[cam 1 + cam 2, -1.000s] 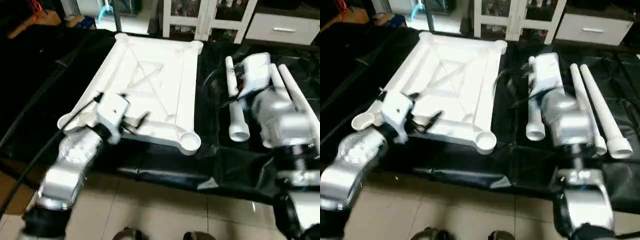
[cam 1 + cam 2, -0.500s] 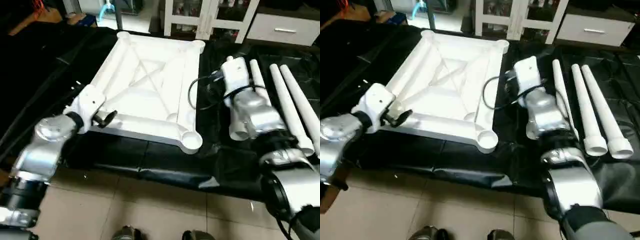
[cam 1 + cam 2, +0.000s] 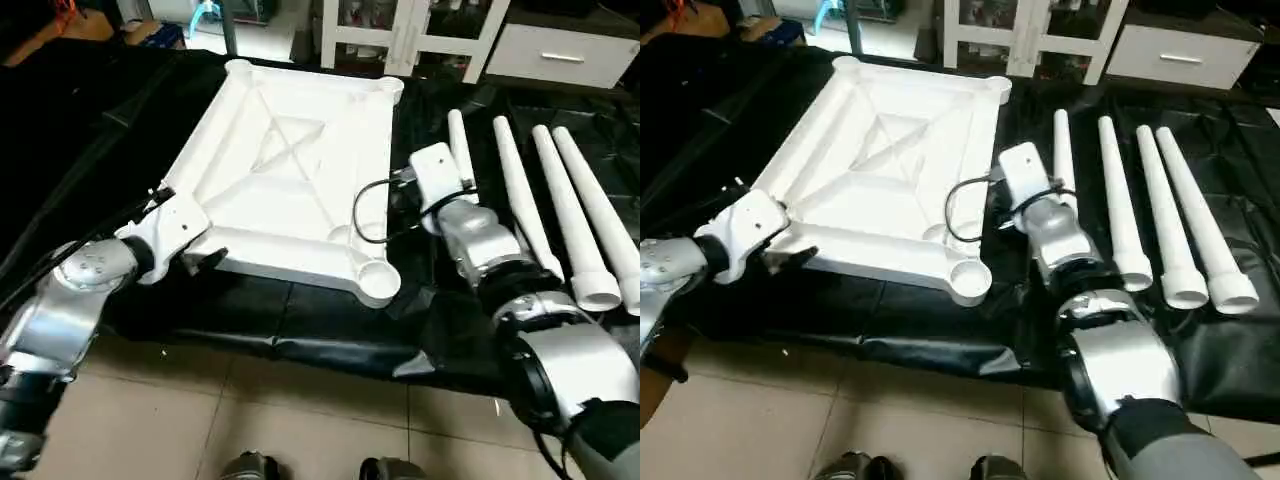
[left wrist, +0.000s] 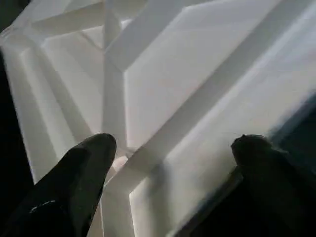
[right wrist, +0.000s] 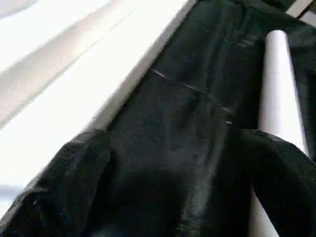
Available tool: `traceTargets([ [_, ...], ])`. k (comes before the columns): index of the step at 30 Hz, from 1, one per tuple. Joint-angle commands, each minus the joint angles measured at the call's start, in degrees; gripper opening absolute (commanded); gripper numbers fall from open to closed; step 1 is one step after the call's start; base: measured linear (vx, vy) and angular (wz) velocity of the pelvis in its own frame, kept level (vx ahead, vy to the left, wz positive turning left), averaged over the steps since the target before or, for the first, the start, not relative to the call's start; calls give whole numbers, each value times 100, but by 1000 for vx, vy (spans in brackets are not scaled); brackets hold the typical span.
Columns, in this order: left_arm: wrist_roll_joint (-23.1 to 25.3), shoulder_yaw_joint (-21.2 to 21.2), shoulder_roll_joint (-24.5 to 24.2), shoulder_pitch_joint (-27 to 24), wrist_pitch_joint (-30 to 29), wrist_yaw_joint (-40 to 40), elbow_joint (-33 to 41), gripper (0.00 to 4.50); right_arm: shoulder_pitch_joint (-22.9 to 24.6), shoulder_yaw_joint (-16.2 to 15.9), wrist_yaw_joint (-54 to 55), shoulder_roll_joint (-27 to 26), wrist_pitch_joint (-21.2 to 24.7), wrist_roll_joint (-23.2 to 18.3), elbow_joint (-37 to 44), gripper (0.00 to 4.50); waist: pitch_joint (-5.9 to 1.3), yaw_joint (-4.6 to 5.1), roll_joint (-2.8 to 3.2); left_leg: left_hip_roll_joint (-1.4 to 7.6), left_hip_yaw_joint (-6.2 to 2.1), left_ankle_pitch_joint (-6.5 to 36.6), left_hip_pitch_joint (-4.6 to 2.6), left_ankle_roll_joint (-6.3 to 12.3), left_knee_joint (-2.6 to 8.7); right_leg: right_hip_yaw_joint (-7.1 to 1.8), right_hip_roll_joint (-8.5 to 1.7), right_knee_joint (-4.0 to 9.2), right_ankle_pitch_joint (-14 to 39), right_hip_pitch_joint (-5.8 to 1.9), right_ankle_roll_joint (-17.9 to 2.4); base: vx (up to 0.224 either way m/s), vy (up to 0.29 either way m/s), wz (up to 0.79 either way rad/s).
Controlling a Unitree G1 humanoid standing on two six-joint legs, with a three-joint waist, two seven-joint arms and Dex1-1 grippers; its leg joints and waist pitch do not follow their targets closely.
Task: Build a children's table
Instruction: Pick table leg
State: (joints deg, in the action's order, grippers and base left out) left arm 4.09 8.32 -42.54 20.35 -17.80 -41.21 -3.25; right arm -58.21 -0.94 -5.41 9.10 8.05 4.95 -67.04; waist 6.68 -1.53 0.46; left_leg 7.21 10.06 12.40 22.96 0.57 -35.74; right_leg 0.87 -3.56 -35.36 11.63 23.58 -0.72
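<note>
The white table top (image 3: 300, 170) lies ribbed side up on black sheeting (image 3: 300, 330), four legs (image 3: 1120, 200) beside it. The left gripper (image 4: 173, 148) hangs at its near corner, jaws released. The right gripper (image 5: 173, 143), jaws released too, hovers between top and nearest leg.

No readable text, label, brand, number or sign anywhere in my views. Nothing legible on my arms or on surfaces around me.
</note>
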Motion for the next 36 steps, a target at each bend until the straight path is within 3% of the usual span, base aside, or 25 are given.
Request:
traceTargets([
  [1,4,400,-84,-430,-306,-463,-48,444,-109,107,-23,-87,-155,-116,-110,450,-373,-19,13,552,-181,-276,-198,469,471,-206,-530,158,-714,-254,-1915,0,0,0],
  [4,-165,331,-269,-822,-482,-680,428,444,-205,288,-38,-321,-298,-299,-226,450,-363,-2,1,556,-184,-304,-158,482,485,-212,-543,149,-751,-278,-1916,0,0,0],
  [6,-314,213,-286,-987,-572,-697,722,444,-276,363,-2,-461,-421,-372,-306,450,-346,17,14,569,-159,-101,-195,442,499,-222,-536,175,-541,-234,-1915,0,0,0],
  [7,-424,132,-261,-1050,-680,-680,912,444,-312,421,-16,-550,-501,-433,-340,450,-340,48,-48,551,-145,-153,-151,458,502,-226,-528,159,-565,-253,-1899,0,0,0],
  [8,-498,78,-242,-1089,-757,-667,1040,444,-335,461,-30,-610,-551,-475,-361,450,-362,48,-31,560,-147,-179,-149,452,490,-239,-553,138,-616,-259,-1910,0,0,0],
  [9,-550,38,-226,-1121,-813,-665,1143,444,-357,492,-35,-652,-595,-503,-397,450,-346,11,26,574,-136,-96,-226,392,498,-222,-518,179,-569,-186,-1906,0,0,0],
  [13,-698,-77,189,-1135,-693,-342,1607,444,-487,590,466,-805,-821,-467,-565,450,-266,18,-101,585,-95,206,-205,160,537,-251,-510,191,-455,-188,-1891,0,0,0],
  [15,-524,-37,384,-1072,-584,-61,1596,444,-566,744,730,-768,-961,-530,-602,450,-266,1,-74,589,-75,241,-207,132,533,-259,-508,176,-454,-173,-1829,0,0,0],
  [17,-367,-58,575,-985,-476,236,1555,444,-637,846,869,-684,-1066,-583,-607,450,-247,-20,-115,591,-34,226,-230,108,536,-253,-460,175,-504,-151,-1734,0,0,0],
  [19,-361,-137,723,-892,-400,431,1554,444,-689,910,878,-589,-1166,-625,-571,450,-261,-86,-84,577,5,160,-284,43,518,-244,-419,155,-653,-106,-1629,0,0,0],
  [20,-420,-188,773,-857,-399,466,1589,444,-716,940,829,-543,-1215,-652,-556,450,-264,-95,-82,573,8,123,-277,29,516,-240,-410,142,-713,-111,-1624,0,0,0],
  [23,-1048,-378,797,-938,-576,6,2009,444,-751,973,441,-368,-1312,-723,-443,450,-279,-117,-83,547,4,-130,-240,9,494,-225,-404,84,-1095,-138,-1627,0,0,0],
  [24,-1361,-425,729,-1038,-644,-292,2243,444,-704,970,58,-275,-1330,-779,-330,450,-295,-110,-117,537,6,-178,-227,63,479,-232,-419,64,-1266,-175,-1672,0,0,0],
  [25,-1468,-430,692,-1078,-654,-411,2330,444,-678,961,-107,-236,-1330,-799,-277,450,-314,-118,-92,533,1,-231,-221,108,468,-226,-418,51,-1371,-186,-1707,0,0,0],
  [27,-1719,-363,569,-1189,-766,-733,2592,444,-526,869,-596,-83,-1418,-769,-52,450,-295,-117,-119,540,20,-386,-197,308,440,-229,-410,44,-1608,-180,-1794,0,0,0],
  [29,-1742,-95,583,-1178,-764,-868,2724,444,-179,798,-1091,79,-1448,-860,560,450,-289,-134,-45,559,14,-308,-197,376,442,-234,-422,69,-1404,-184,-1861,0,0,0],
  [30,-1732,57,615,-1139,-773,-905,2782,444,43,741,-1341,161,-1420,-921,991,450,-283,-141,-65,569,18,-275,-201,387,446,-232,-415,88,-1367,-189,-1834,0,0,0],
  [31,-1730,140,651,-1093,-786,-915,2801,444,191,719,-1458,200,-1331,-988,1324,450,-291,-154,-44,581,8,-293,-206,370,440,-236,-423,74,-1389,-198,-1816,0,0,0],
  [32,-1700,206,696,-1032,-783,-893,2791,444,331,691,-1562,239,-1234,-1057,1641,450,-296,-158,-74,582,12,-305,-217,365,448,-234,-413,81,-1382,-202,-1829,0,0,0],
  [33,-1562,284,784,-922,-726,-786,2706,444,540,624,-1697,296,-1061,-1139,2113,450,-282,-161,-40,570,7,-302,-213,341,455,-229,-380,108,-1338,-206,-1815,0,0,0],
  [35,-1380,426,910,-752,-646,-676,2593,444,902,500,-1918,408,-727,-1276,2921,450,-308,-184,-71,579,9,-256,-230,300,444,-244,-406,99,-1260,-220,-1817,0,0,0],
  [36,-1339,575,1007,-624,-633,-698,2552,444,1290,352,-2142,558,-328,-1414,3777,450,-270,-198,-30,569,4,-123,-205,275,475,-244,-402,158,-1049,-230,-1771,0,0,0],
])
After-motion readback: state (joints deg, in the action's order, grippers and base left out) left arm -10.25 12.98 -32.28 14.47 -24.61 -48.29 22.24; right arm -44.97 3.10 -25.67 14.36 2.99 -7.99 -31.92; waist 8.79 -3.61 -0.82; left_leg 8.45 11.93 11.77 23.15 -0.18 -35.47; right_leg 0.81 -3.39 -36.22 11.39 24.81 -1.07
